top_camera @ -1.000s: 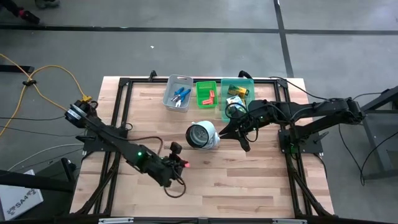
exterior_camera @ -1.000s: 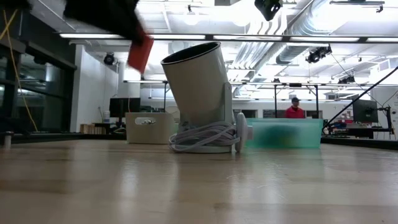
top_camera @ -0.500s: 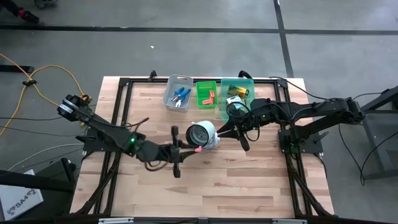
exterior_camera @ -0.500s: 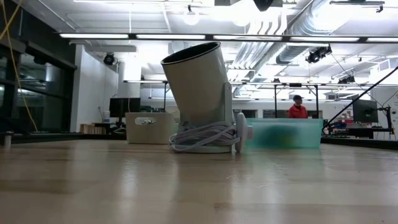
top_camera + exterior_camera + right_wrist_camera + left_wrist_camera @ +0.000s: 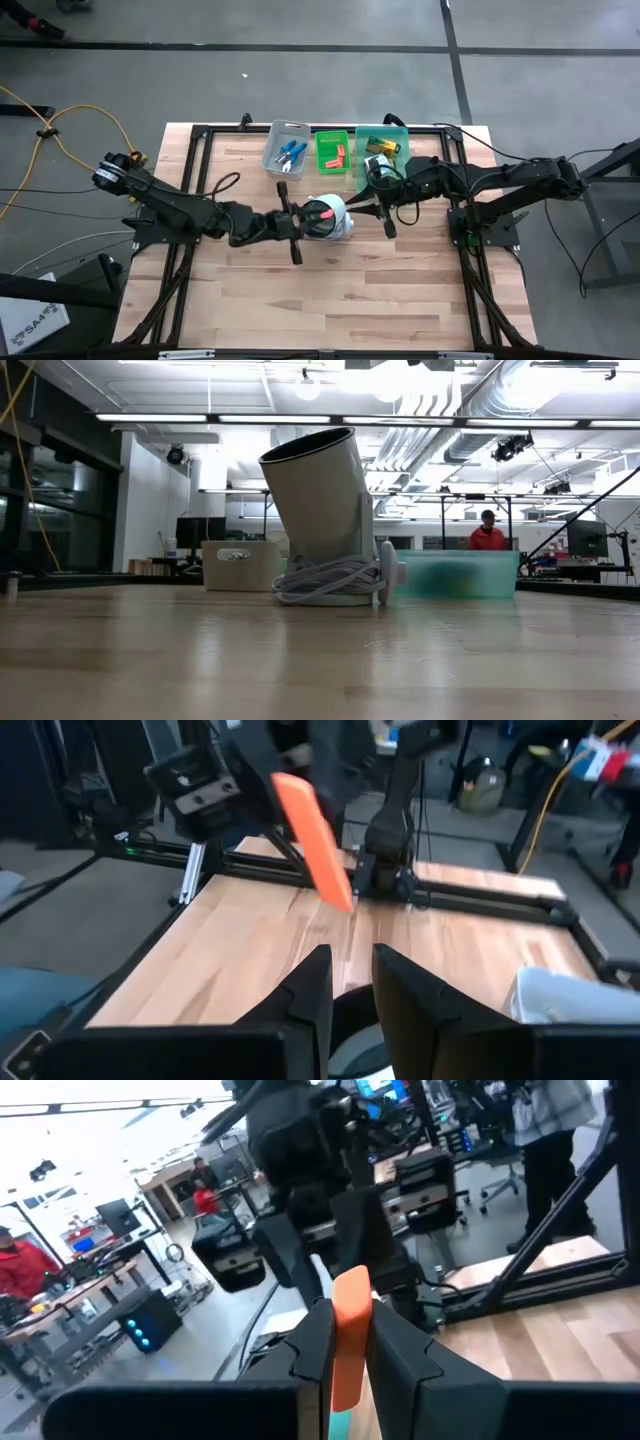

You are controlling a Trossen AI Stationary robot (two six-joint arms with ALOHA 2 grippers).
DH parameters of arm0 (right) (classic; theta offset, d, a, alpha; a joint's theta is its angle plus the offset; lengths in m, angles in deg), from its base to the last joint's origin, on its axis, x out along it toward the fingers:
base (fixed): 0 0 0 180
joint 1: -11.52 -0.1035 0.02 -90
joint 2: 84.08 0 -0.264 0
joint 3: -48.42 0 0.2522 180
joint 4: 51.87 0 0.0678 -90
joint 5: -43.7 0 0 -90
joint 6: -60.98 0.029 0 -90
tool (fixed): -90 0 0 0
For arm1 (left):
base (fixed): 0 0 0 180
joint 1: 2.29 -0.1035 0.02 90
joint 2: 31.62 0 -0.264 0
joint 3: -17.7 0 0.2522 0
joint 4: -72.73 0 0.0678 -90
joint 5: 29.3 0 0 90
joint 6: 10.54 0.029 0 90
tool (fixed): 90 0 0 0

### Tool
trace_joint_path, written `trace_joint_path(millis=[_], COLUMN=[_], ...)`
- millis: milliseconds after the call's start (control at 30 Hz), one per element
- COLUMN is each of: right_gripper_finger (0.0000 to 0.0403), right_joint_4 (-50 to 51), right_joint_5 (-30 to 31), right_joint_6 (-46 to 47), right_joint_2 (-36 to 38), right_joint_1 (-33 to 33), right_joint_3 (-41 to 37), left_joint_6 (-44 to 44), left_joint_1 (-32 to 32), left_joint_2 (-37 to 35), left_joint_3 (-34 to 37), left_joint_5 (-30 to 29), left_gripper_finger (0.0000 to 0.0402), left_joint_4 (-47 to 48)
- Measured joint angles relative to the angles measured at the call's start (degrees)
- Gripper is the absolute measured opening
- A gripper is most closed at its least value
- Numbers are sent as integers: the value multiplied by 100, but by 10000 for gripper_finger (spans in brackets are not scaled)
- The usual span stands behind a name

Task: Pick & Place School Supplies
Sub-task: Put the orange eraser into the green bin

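Now left hand (image 5: pixel 312 217) with red-pink stub (image 5: pixel 324 214), over round white object (image 5: pixel 337 218).

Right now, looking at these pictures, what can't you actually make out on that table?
- Right gripper, high view: too small and dark to see whether anything is held.
- Grey bin, green bin and teal bin, high view: contents too small to count.
- Low view: the white object hides the green bin behind it.
- Left gripper, left wrist view: its orange-red stub is partly hidden by the fingers.
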Motion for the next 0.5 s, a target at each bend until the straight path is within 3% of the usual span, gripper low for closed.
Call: trace_joint_path(millis=[500], right_gripper_finger=[64], right_joint_4=[-498], right_joint_5=[212], right_joint_6=[-691], right_joint_2=[-278], right_joint_1=[2], right_joint_3=[-3], left_joint_6=[-18], left_joint_1=[-380], left_joint_2=[0], left_joint_3=[0], left_joint_5=[779], left_gripper_finger=[40], left_joint_4=[-429])
